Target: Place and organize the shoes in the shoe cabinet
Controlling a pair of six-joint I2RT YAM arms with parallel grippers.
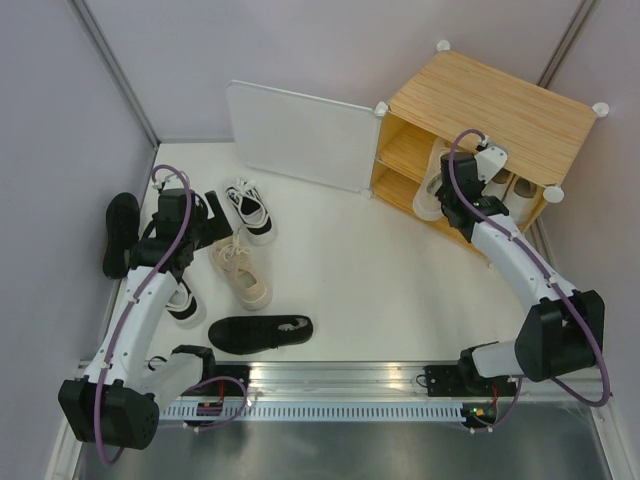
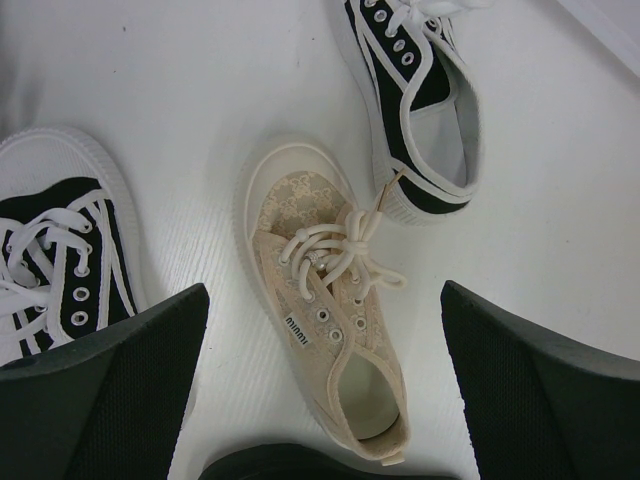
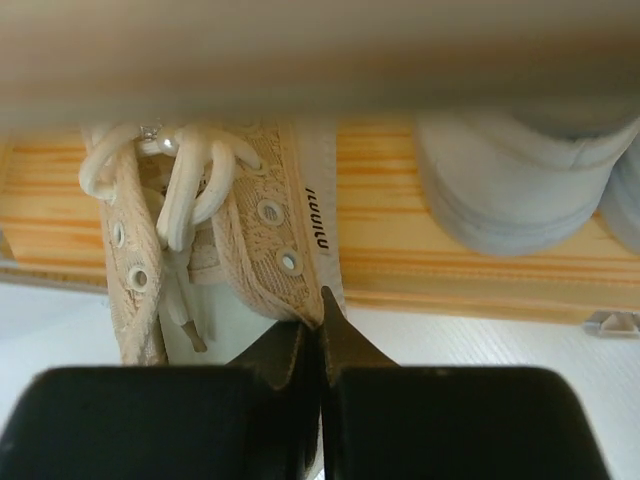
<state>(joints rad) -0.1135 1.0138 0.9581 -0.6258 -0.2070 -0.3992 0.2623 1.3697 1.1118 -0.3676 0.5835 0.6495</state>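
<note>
**A:** How far along is the job?

**B:** Under halfway, I judge. Five shoes lie outside the boxy shoe cabinet with a wood-grain top (image 1: pixel 500 100). Farthest left of it is a matte black lace-up shoe (image 1: pixel 120 235). Closer to it, the left gripper (image 1: pixel 215 222) hovers, fingers spread wide and holding nothing, over a cream lace-patterned shoe with a smooth rubber toe cap (image 2: pixel 310 250). That shoe lies between two black canvas shoes with white trim (image 2: pixel 415 100). A second matte black shoe (image 1: pixel 260 332) lies well out in front of the cabinet.

**A:** And inside?

**B:** The cabinet's white frosted door (image 1: pixel 300 135) stands open. Rounded white sneakers (image 3: pixel 510 190) sit on its wooden shelf (image 3: pixel 400 250). The right gripper (image 3: pixel 320 300) is clenched, seemingly nipping the collar of a matching cream shoe (image 3: pixel 260 230), whose heel overhangs the shelf's lip.
</note>
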